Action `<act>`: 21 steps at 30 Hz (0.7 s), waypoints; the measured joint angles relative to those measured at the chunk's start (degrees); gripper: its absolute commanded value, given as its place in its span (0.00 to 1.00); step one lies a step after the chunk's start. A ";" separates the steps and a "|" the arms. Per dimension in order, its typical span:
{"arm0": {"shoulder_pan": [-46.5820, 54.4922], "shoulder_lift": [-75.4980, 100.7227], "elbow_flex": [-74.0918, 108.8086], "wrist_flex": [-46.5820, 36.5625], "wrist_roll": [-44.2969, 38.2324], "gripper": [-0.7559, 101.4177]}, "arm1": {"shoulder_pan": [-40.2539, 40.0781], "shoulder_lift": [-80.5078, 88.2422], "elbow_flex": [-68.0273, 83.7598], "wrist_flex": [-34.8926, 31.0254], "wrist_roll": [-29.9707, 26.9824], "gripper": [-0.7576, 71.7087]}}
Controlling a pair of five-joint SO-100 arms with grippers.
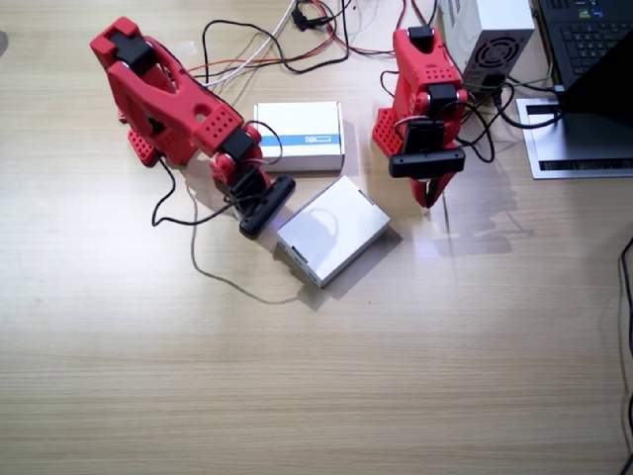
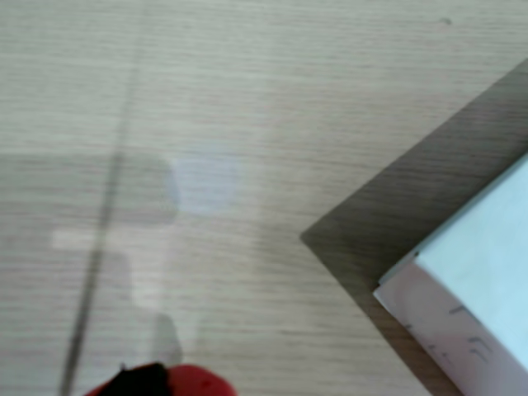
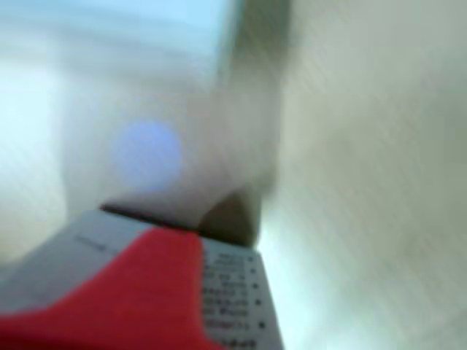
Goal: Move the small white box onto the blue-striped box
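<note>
The blue-striped box (image 1: 297, 136) lies flat at the back centre of the table. My right gripper (image 1: 249, 198) hovers just in front of its left corner, mostly hidden under its black camera. In a wrist view a red finger (image 3: 139, 292) presses on the small white box (image 3: 233, 292), whose grey printed side shows; that box is visible in the fixed view. My left gripper (image 1: 429, 193) points down at the table, shut and holding nothing, right of the boxes. Its red fingertip (image 2: 165, 381) shows in another wrist view.
A plain white flat box (image 1: 331, 230) lies askew right of the right gripper, its corner (image 2: 478, 305) near the left gripper. Cables (image 1: 287, 45), a grey power unit (image 1: 490, 35), a laptop (image 1: 593, 40) and a printed sheet (image 1: 574, 139) crowd the back.
</note>
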 measured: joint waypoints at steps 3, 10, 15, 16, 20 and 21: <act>0.00 0.00 0.00 0.00 0.00 0.01 | 0.18 6.33 -9.32 7.12 -5.01 0.15; 0.00 0.00 0.00 0.00 0.00 0.01 | 0.09 5.19 -31.03 11.95 -18.72 0.13; 0.00 0.00 0.00 0.00 0.00 0.01 | -1.93 -16.35 -50.19 13.27 -22.59 0.13; 0.00 0.00 0.00 0.00 0.00 0.01 | -2.72 -21.27 -55.37 13.97 -23.12 0.13; 0.00 0.00 0.00 0.00 0.00 0.01 | -6.24 -33.84 -69.26 15.21 -26.98 0.16; 0.00 0.00 0.00 0.00 0.00 0.01 | -7.82 -35.16 -70.22 15.21 -27.07 0.24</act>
